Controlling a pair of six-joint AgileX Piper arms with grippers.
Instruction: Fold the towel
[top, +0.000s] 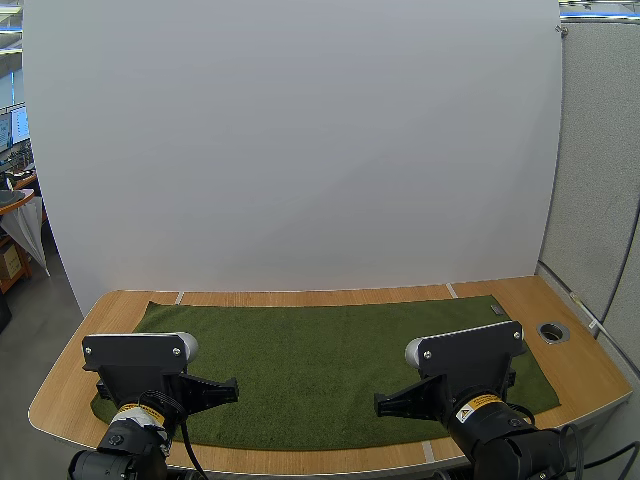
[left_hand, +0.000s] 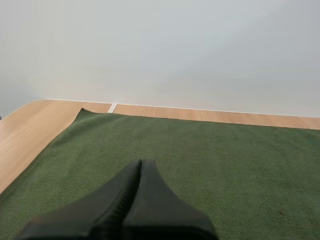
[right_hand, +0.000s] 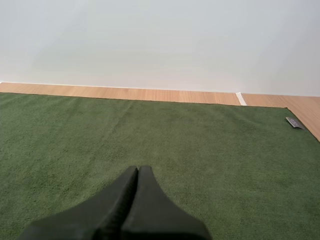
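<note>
Wood of the counter shows as a border all round the towel. A round grommet hole sits in the wood near the counter's right end, apart from the cloth, and short white tape marks cross the strip along the back. A plain white panel rises just behind that strip. The towel is dark green, a long rectangle lying flat and unfolded across the middle of the counter, its pile even, with a small grey tag at its far right corner. My left claw hovers over the towel's left part, fingers pressed together into one dark wedge, gripping nothing. My right claw hovers over the right part, likewise closed and empty. The towel's far edge runs straight, parallel to the panel, and its far left corner lies just beside a tape mark. Its near edge lies close to the counter's front lip. Bare wood is widest at the left and right ends.
</note>
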